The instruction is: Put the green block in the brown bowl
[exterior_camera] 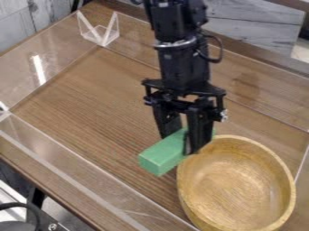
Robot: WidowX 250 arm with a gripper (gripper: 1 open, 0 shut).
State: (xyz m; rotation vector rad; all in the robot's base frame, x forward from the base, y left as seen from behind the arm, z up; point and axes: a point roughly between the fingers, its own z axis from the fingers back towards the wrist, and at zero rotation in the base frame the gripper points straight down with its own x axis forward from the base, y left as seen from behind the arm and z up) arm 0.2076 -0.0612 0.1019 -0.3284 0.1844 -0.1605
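Single camera view, looking down at a wood-grain table (85, 108) with clear plastic walls along its edges.

Landmark: the brown bowl (237, 187) — wide, shallow, light wood, thick rim — sits at the near right of the table, upright, nothing inside it that can be seen.

The black arm (179, 45) comes down from the top of the view and ends just left of the bowl's far-left rim. The gripper (185, 144) points steeply downward, its two dark fingers (168, 135) on either side of the green block (163, 154). The jaws are pinched on the block's upper end, held part-way apart by the block's width.

The block is tilted: its gripped end is higher and nearer the bowl, its free end slopes down and away to the left of the bowl. The lower end looks close to the table surface; cannot tell whether it touches. The block is just beside the bowl's left rim, outside the bowl — not over its hollow.

Behind the arm, far from the bowl at the table's back-left corner, a clear plastic piece stands against the wall.
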